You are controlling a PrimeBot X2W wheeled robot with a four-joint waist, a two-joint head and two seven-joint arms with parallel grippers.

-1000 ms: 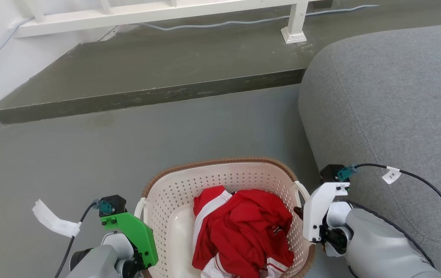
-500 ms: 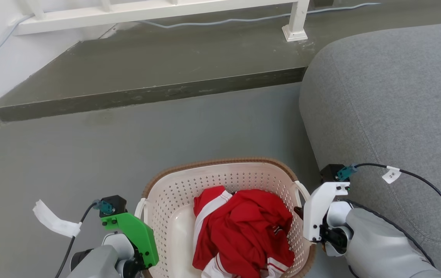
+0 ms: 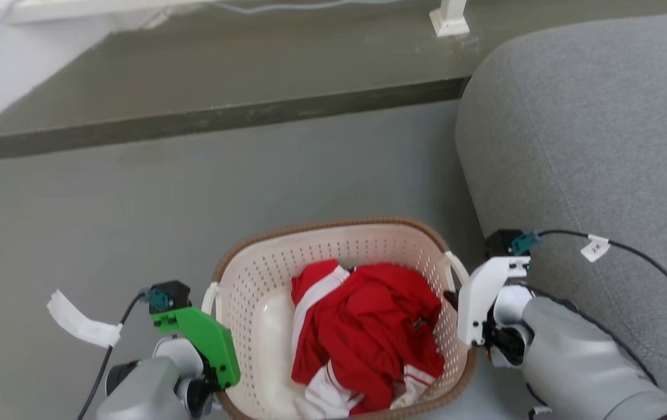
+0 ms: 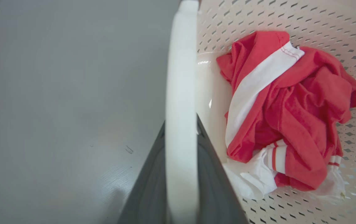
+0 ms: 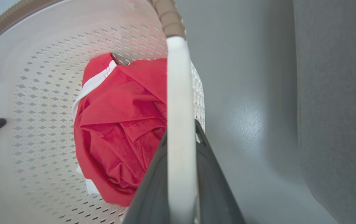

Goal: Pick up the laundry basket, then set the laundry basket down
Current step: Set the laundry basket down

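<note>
- Head view: the laundry basket sat low in the middle, over the grey floor, with its near end cut off by the bottom edge. Whether it rested on the floor or hung clear of it could not be told.
- The left gripper was at the left loop handle, its fingers hidden under a green housing. The right gripper was at the right loop handle, with one dark fingertip peeking past a white housing.
- A grey sofa stood just beside the basket's right side, with a thin strip of floor between them. Open floor ran to the left and ahead as far as a dark raised step.
- The basket was cream-white and perforated with a brown woven-look rim, and it held a crumpled red and white garment.
- Left wrist view: two dark fingers were clamped on either side of the white handle, which covered their inner faces. Bare floor lay on the left. The perforated wall and the garment lay on the right.
- Right wrist view: this gripper's dark fingers pinched the other white handle the same way, and the brown rim met the handle's top end. Floor and the sofa's side lay to the right. At the far left edge the left gripper's dark fingertips showed at the opposite handle, partly cut off.
</note>
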